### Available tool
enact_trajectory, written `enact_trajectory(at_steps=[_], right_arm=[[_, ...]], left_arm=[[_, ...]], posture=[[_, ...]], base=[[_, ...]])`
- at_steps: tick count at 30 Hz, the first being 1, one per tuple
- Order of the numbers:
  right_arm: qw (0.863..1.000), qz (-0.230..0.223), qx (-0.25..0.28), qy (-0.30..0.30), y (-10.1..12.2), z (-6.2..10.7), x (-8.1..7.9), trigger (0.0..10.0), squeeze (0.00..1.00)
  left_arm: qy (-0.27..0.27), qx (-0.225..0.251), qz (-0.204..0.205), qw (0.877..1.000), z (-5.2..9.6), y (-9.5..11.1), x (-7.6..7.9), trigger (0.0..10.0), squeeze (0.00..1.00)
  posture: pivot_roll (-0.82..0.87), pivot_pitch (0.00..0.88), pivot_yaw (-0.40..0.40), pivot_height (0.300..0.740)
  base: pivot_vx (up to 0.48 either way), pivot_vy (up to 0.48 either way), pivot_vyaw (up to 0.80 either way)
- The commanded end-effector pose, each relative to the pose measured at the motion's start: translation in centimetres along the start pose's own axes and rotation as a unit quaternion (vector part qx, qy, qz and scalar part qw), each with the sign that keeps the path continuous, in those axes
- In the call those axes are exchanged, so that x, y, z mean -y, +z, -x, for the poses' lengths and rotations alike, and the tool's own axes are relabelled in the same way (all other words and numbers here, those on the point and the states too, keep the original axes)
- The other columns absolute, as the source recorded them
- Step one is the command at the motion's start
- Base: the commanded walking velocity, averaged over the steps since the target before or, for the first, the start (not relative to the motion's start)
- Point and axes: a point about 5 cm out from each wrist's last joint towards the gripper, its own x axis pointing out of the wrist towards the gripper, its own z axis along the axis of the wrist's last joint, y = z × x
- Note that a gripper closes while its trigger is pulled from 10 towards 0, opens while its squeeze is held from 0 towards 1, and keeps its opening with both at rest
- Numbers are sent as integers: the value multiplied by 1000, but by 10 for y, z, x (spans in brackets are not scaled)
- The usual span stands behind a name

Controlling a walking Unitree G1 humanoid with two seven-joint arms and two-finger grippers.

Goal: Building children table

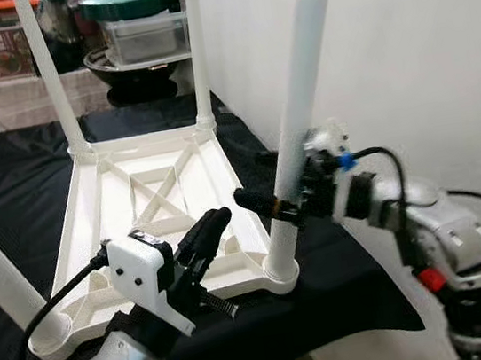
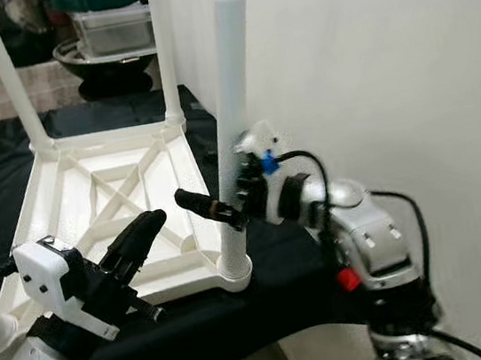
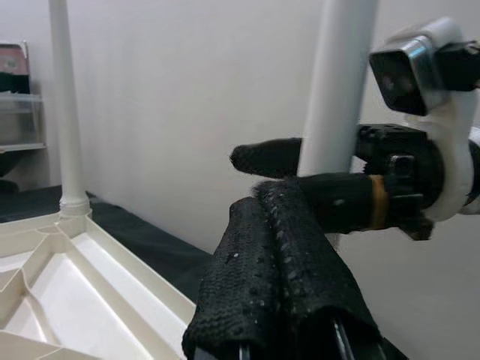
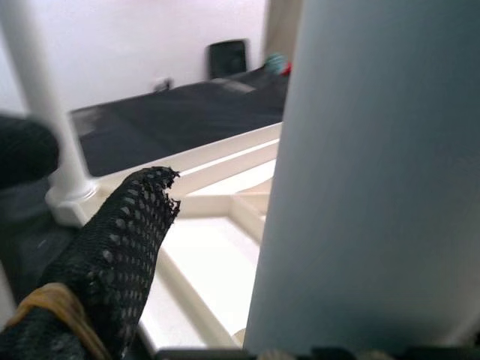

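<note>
The little white table is lying upside down on a black cloth on the worktop, right next to a white wall; its legs are sticking up at the corners. The right gripper is at the near right leg down low, with its jaws open around it, one finger on each side; this leg is standing in its corner socket and leaning a bit. The left gripper is hanging just over the table's near edge, close to that leg; its jaws are pressed together with nothing in them. Pots and boxes are sitting behind.
</note>
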Motion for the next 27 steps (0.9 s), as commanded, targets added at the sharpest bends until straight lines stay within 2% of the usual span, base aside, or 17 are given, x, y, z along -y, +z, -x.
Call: enact_trajectory(at_steps=[1, 6, 7, 8, 9, 12, 15, 16, 17, 22, 27], right_arm=[[999, -8, 7, 42, 5, 6, 5, 10000, 1000], [998, -4, 5, 61, 10, 12, 20, 10000, 1000], [998, -6, -4, 69, 10, 13, 25, 10000, 839], [997, -9, -10, 78, 10, 15, 29, 10000, 0], [997, -9, -10, 78, 10, 15, 29, 10000, 0], [996, -13, 17, 81, 20, 20, 44, 10000, 0], [996, -18, 29, 85, 24, 22, 47, 10000, 0], [995, -21, 39, 92, 27, 25, 49, 4706, 0], [993, -25, 46, 106, 30, 29, 52, 0, 0], [989, -24, 52, 135, 33, 37, 57, 0, 0], [988, -23, 46, 147, 30, 37, 55, 0, 0]], left_arm=[[0, -8, 3, 1000, 1, -2, 0, 10000, 0], [2, -10, 2, 1000, 2, -1, 0, 10000, 0], [2, -11, 1, 1000, 3, -1, 0, 10000, 0], [3, -12, 1, 1000, 3, -1, -1, 10000, 0], [3, -12, 1, 1000, 3, -1, -1, 10000, 0], [3, -13, 0, 1000, 4, -1, 0, 10000, 0], [3, -13, -1, 1000, 4, -1, 0, 10000, 0], [3, -13, -1, 1000, 4, -1, 0, 10000, 0], [4, -14, -2, 1000, 4, -1, 0, 10000, 0], [6, -14, -3, 1000, 4, -1, -1, 10000, 0], [5, -14, -3, 1000, 4, -1, 0, 10000, 0]], posture=[[-27, 33, -106, 740], [-17, 36, -107, 740], [-16, 37, -106, 740], [-16, 38, -106, 740], [-16, 38, -106, 740], [-7, 38, -110, 740], [-7, 38, -110, 740], [-5, 39, -111, 740], [1, 38, -113, 740], [0, 34, -113, 740], [-5, 31, -114, 740]], base=[[0, 0, 0], [0, 0, 0], [0, 0, 0], [0, 0, 0], [0, 0, 0], [0, 0, 0], [0, 0, 0], [0, 0, 0], [0, 0, 0], [0, 0, 0], [0, 0, 0]])
